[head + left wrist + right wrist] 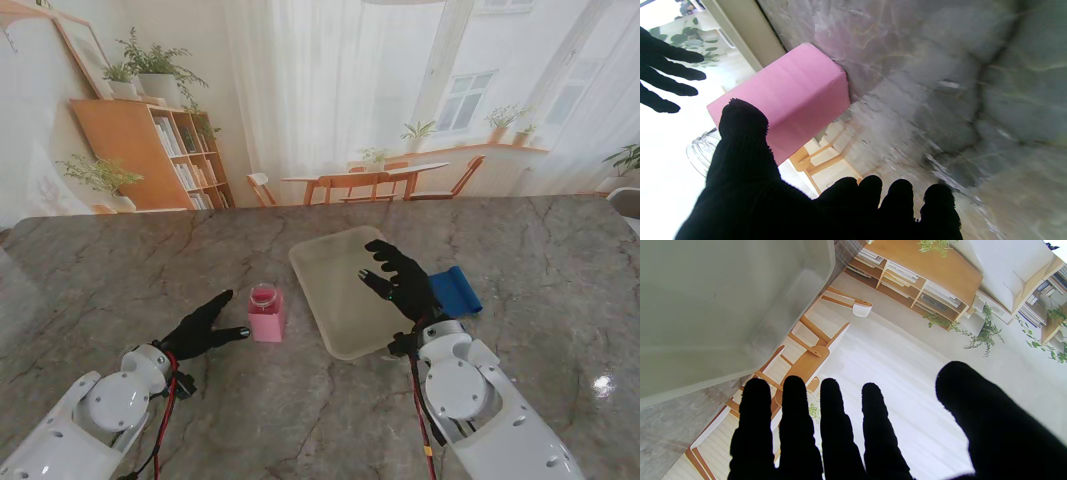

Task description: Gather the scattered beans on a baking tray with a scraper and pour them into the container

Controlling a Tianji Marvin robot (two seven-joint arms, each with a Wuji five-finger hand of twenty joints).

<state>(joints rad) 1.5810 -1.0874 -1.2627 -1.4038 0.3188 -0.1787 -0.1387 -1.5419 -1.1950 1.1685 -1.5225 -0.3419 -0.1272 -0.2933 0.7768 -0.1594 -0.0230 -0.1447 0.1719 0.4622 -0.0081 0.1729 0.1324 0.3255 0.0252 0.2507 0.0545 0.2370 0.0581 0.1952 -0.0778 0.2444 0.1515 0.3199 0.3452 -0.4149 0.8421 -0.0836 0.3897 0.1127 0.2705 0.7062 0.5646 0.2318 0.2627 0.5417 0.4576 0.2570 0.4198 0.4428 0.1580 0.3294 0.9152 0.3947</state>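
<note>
Both hands empty, fingers spread

My right hand (402, 280) hovers over the tray (335, 300), scraper (455, 290) beside it; left hand (203, 326) near the pink container (266, 314).

Both arms are glossy white, built of rounded shell segments with big disc-shaped joint caps near the wrists. The left hand (200, 328) wears a black knitted glove, fuzzy at the fingertips in the wrist view, and the right hand (402, 277) is gloved in the same black knit. A red cable and a black cable run side by side along the left forearm; a thin red and black lead traces the right forearm too. Dark fittings sit at each wrist.
</note>
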